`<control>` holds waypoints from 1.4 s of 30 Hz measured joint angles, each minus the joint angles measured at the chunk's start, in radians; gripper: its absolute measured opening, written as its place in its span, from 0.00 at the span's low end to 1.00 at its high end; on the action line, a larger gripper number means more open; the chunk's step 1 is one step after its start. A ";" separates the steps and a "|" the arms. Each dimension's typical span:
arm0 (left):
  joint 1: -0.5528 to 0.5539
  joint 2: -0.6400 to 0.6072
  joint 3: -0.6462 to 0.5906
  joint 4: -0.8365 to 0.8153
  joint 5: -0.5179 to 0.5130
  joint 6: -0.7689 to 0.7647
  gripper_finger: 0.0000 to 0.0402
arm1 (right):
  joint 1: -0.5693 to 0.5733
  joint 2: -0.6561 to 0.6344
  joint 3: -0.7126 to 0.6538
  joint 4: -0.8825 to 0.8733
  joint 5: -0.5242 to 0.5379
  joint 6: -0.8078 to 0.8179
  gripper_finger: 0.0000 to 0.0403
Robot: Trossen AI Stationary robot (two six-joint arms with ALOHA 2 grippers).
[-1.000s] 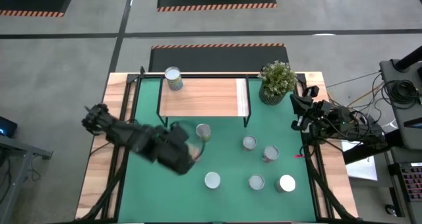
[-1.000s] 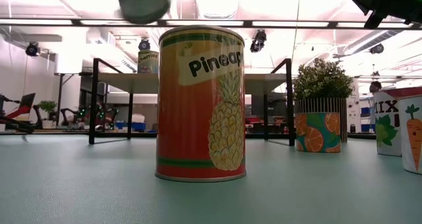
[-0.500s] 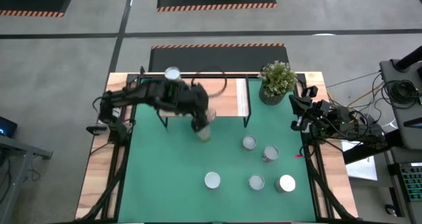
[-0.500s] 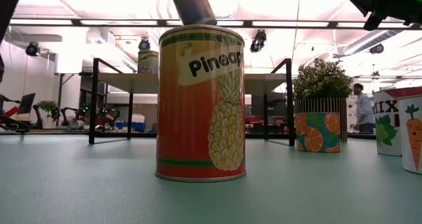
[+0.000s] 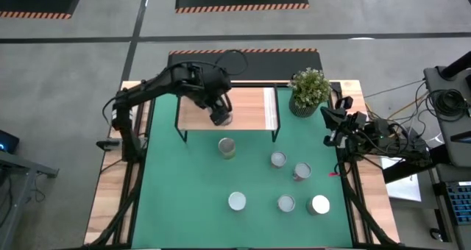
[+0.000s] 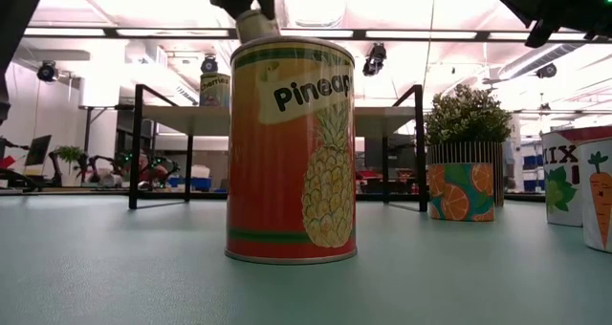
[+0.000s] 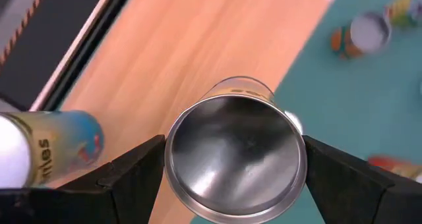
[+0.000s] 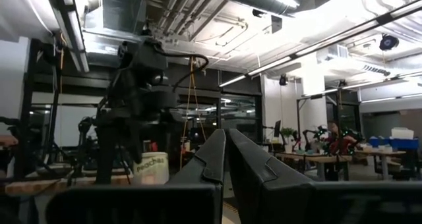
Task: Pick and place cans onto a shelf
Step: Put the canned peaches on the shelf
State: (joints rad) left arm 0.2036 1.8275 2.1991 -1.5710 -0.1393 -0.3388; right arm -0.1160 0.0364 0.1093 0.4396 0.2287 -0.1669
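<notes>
My left gripper [image 5: 219,116] hangs over the light-wood shelf [image 5: 250,109] near its front edge, shut on a can [image 7: 234,151] whose silvery round end faces the wrist camera. In the low view the can [image 6: 256,24] shows tilted high above the mat. Another can [image 7: 46,151] stands on the shelf's far left corner; the arm hides it in the high view. Several cans stand on the green mat, among them one [image 5: 227,147] just in front of the shelf and a pineapple can [image 6: 292,153]. My right gripper [image 5: 335,121] waits shut at the table's right edge. My left gripper pinches the can's round side wall [image 7: 177,161] between its two fingers, one finger [image 7: 132,178] on each side. The fingers come from above, slanting down. The can is lifted clear above the shelf, tilted, its silvery end turned up toward the wrist.
A potted green plant [image 5: 309,92] stands right of the shelf. Cans on the mat sit at the middle [image 5: 277,159], [image 5: 302,170] and along the near side [image 5: 236,201], [image 5: 285,204], [image 5: 319,204]. The shelf's board right of the held can is bare.
My left gripper has carried the can, lifted clear, from over the mat's near left toward the far edge and rightward, ending above the shelf's front part. The other cans have stayed in place.
</notes>
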 joint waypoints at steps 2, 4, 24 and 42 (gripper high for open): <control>0.007 -0.024 -0.035 -0.001 0.000 0.064 0.76 | 0.000 0.000 0.000 -0.004 0.000 0.002 0.02; 0.015 -0.048 -0.071 0.000 0.000 0.125 0.76 | 0.000 0.000 0.000 -0.006 0.000 0.003 0.02; 0.042 -0.216 -0.357 0.000 -0.087 0.316 0.76 | 0.000 0.000 0.000 -0.008 0.000 0.009 0.02; 0.042 -0.212 -0.381 0.000 -0.166 0.319 0.84 | 0.000 0.000 0.000 -0.008 0.001 -0.001 0.02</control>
State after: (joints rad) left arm 0.2459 1.6150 1.8179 -1.5711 -0.3058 -0.0196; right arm -0.1162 0.0364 0.1093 0.4320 0.2295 -0.1682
